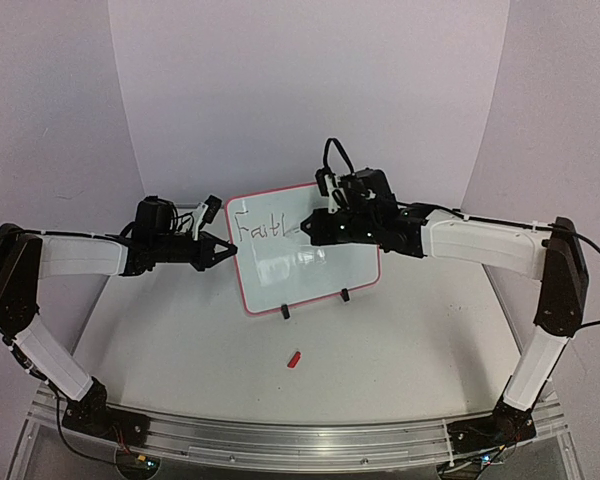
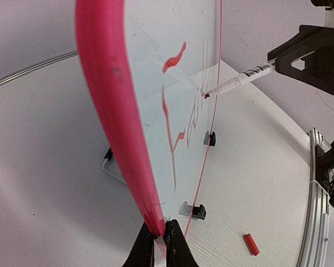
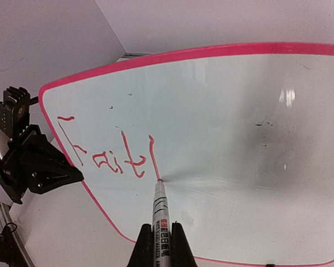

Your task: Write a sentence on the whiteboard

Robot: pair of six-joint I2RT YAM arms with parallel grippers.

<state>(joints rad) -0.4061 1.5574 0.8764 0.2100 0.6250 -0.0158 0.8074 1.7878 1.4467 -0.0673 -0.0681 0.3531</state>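
The left tool (image 1: 223, 251), black and wedge-shaped, is pressed together on the left rim of the whiteboard (image 1: 315, 270), pinching its smooth red-pink edge. The board is a glossy white rectangle with rounded corners. It stands on two small black feet (image 1: 285, 312) mid-way across the pale worktop (image 1: 170, 340). The sentence (image 3: 108, 156), in thin red handwriting, reads "Fait" plus one upright stroke at the upper left. A small red cap (image 1: 294, 359) lies in front. The right tool (image 3: 160, 240) pinches a white marker (image 3: 160, 203), whose tip touches the board's face at that stroke's foot.
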